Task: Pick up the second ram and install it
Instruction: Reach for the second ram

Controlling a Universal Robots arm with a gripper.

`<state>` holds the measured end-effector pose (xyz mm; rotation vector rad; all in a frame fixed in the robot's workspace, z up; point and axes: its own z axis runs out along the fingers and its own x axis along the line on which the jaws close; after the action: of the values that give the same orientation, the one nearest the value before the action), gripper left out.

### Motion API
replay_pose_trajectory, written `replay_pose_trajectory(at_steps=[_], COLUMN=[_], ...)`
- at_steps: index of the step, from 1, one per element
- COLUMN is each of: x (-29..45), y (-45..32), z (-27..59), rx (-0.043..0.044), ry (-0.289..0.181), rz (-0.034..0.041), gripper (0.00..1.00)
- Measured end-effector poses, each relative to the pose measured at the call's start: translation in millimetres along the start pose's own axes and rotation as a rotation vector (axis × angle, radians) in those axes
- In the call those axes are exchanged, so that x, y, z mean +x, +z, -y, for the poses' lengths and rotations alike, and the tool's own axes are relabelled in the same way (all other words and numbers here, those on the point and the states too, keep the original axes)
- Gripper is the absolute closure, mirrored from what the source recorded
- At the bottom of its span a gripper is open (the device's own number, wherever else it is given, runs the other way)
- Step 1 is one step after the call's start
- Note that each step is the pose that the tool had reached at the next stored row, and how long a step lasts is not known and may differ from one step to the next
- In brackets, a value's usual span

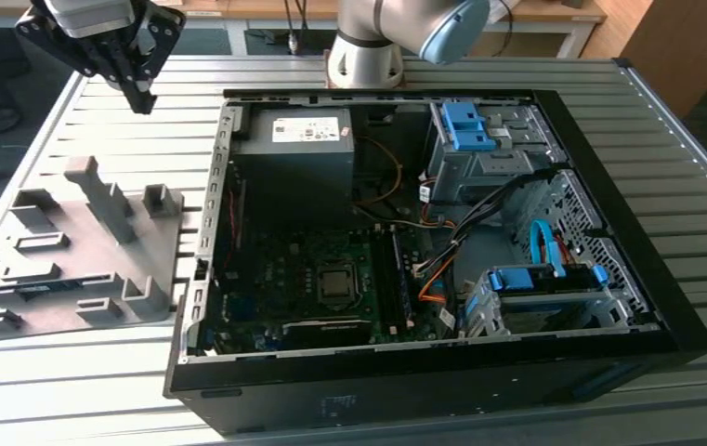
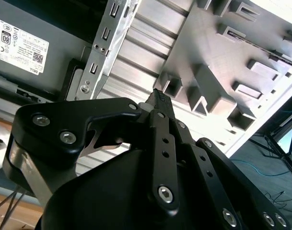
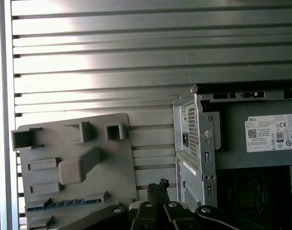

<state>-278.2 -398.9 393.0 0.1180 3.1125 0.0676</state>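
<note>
Your claw [image 1: 142, 98] hangs shut and empty over the counter [image 1: 93, 381], well apart from the ram [image 1: 49, 291] lying in the tray [image 1: 81, 255].

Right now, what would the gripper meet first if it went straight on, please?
The gripper would probably meet the slatted table first, in the gap between the grey holder and the computer case.

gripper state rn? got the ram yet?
Gripper: shut, holding nothing. The second ram sits in the grey holder, apart from the gripper.
</note>
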Motion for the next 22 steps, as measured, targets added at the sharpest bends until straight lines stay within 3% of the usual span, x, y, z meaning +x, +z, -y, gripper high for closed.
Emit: replay_pose_trajectory(at_steps=[22], x=[27.3], y=[-0.5], z=[2.1], rx=[-0.0001], ry=[0.000], rz=[0.0001], gripper=[0.90])
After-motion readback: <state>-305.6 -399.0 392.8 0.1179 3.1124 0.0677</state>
